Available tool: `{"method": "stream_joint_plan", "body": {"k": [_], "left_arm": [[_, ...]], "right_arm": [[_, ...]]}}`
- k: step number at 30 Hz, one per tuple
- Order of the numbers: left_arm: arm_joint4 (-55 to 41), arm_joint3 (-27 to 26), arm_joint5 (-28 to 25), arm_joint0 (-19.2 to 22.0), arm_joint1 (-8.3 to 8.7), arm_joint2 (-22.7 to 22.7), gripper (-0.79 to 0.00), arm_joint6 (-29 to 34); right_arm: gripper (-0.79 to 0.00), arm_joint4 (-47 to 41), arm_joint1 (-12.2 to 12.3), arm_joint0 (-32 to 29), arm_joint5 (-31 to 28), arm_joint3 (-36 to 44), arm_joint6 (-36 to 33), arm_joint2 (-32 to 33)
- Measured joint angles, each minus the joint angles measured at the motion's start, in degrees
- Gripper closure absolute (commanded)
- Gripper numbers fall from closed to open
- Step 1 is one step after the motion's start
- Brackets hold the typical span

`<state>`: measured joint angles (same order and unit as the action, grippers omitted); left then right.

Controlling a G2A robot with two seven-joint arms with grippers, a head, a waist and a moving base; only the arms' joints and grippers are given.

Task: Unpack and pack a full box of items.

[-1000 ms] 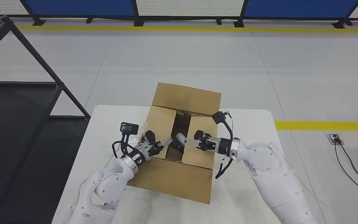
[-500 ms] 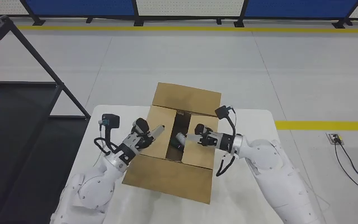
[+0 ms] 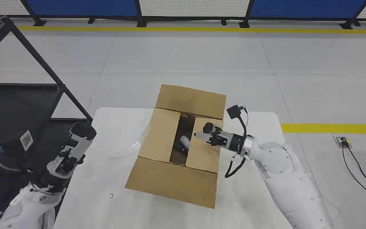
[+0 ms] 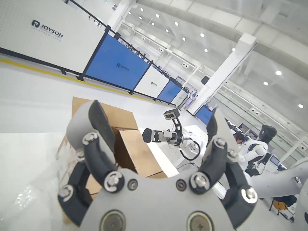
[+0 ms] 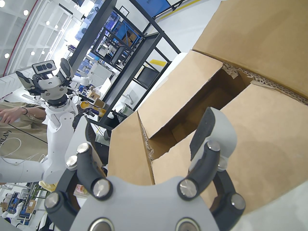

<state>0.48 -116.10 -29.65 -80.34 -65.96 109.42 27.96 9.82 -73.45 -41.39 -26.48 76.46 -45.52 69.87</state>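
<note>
Overhead, shows a white worktop (image 3: 114, 123) bearing a brown corrugated cardboard box (image 3: 171, 183) at its middle, with a pale cylinder (image 3: 183, 141) lying in the dark slot between the inner flaps. Adds, from the wrists, ragged fluted flap edges under the right claw (image 5: 146, 126), fingers apart, and the left claw (image 4: 156, 116) spread wide and empty, well clear of the box, with crinkled clear wrap (image 4: 28, 188) beside the box.

The white surface (image 3: 97, 166) stands on a pale floor (image 3: 286, 74) crossed by a yellow line (image 3: 171, 28), with blue and white partition panels (image 3: 80, 7) just behind that line. A black metal frame (image 3: 35, 57) stands beside the surface's left side. A floor socket (image 3: 341, 141) with a cable lies off to the right.
</note>
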Motion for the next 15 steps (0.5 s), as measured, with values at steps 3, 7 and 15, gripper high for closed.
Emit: {"method": "stream_joint_plan", "body": {"k": [3, 7, 15], "left_arm": [[-2.1, -0.03, -2.59, -2.54, 0.48, 4.14, -0.785, 3.81], [-2.5, -0.1, -6.24, -3.16, 0.61, 5.39, -0.785, 4.95], [0.52, 1.22, -3.57, -2.52, 0.67, 5.55, -0.785, 3.77]], "right_arm": [[-0.785, -0.1, -0.02, -0.2, 0.35, 0.01, 0.4, 0.0], [-0.785, -2.84, -0.39, 0.64, 3.47, -1.42, 2.72, -0.79], [-0.785, -10.81, -1.83, 9.65, 6.86, -15.8, 10.08, -0.77]]}}
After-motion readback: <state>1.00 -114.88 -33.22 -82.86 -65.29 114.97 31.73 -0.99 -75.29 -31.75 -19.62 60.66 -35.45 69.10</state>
